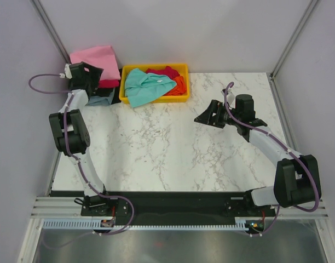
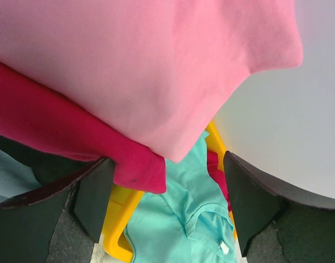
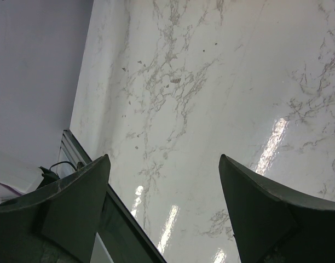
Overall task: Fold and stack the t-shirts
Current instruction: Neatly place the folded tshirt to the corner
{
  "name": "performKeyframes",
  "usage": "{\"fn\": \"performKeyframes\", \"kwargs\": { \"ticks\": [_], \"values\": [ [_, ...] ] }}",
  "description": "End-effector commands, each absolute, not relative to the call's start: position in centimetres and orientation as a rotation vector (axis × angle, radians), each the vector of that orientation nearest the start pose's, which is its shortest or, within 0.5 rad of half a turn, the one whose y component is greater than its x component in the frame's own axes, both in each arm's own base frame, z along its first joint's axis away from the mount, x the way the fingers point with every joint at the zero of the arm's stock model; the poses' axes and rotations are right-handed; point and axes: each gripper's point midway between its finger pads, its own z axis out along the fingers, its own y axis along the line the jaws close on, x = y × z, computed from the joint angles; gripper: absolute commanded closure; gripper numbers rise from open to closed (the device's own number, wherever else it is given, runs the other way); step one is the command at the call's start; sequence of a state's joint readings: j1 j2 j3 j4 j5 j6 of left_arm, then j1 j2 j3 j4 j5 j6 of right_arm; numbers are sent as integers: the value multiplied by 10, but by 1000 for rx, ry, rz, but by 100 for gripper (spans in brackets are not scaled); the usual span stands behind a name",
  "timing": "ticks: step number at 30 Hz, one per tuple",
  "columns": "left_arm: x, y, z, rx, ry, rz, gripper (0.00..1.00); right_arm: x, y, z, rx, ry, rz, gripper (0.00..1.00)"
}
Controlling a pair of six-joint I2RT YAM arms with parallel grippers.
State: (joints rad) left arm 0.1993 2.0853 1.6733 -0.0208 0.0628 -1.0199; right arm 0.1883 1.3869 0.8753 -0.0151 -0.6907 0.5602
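- Far left, back corner: a soft light pink cotton t-shirt (image 1: 96,56) lies on top of a pile, with a crimson tee (image 1: 108,83) under it and a grey-blue one (image 1: 100,99) at the bottom on the white marble counter (image 1: 156,142).
- The left pincer (image 2: 166,164) is right at that pile, its jaws spread wide. In the left wrist view the pink cloth fills the top and the crimson hem hangs just beside the left finger (image 2: 93,192). Nothing is clamped between them.
- Just right of the pile sits the yellow plastic tray (image 1: 173,99), against the back wall.
- A teal t-shirt (image 1: 147,86) spills over its front rim, with a red tee (image 1: 166,71) behind it and an orange one (image 1: 180,84) tucked at the right end.
- Over on the right, the right pincer (image 1: 204,116) hangs above bare marble, well apart from the tray. Its jaws are spread wide and hold nothing.
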Motion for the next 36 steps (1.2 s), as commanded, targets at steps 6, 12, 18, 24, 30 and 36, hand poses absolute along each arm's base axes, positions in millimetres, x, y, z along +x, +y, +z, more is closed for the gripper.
{"fn": "performKeyframes", "kwargs": {
  "ticks": [6, 12, 18, 24, 30, 36],
  "values": [
    [591, 68, 243, -1092, 1602, -647, 13, 342, 199, 190, -83, 2122, 1167, 11],
    [594, 68, 254, -1050, 1591, -611, 14, 342, 198, 189, -81, 2123, 1167, 11],
    [612, 72, 226, -1076, 1620, -597, 14, 342, 198, 185, -78, 2132, 1164, 11],
    [634, 80, 197, -1087, 1640, -559, 14, 343, 198, 182, -73, 2139, 1163, 11],
    [632, 78, 182, -1104, 1673, -561, 15, 344, 198, 176, -64, 2156, 1165, 11],
    [625, 80, 179, -1101, 1664, -539, 15, 344, 199, 176, -62, 2158, 1167, 11]
  ]
}}
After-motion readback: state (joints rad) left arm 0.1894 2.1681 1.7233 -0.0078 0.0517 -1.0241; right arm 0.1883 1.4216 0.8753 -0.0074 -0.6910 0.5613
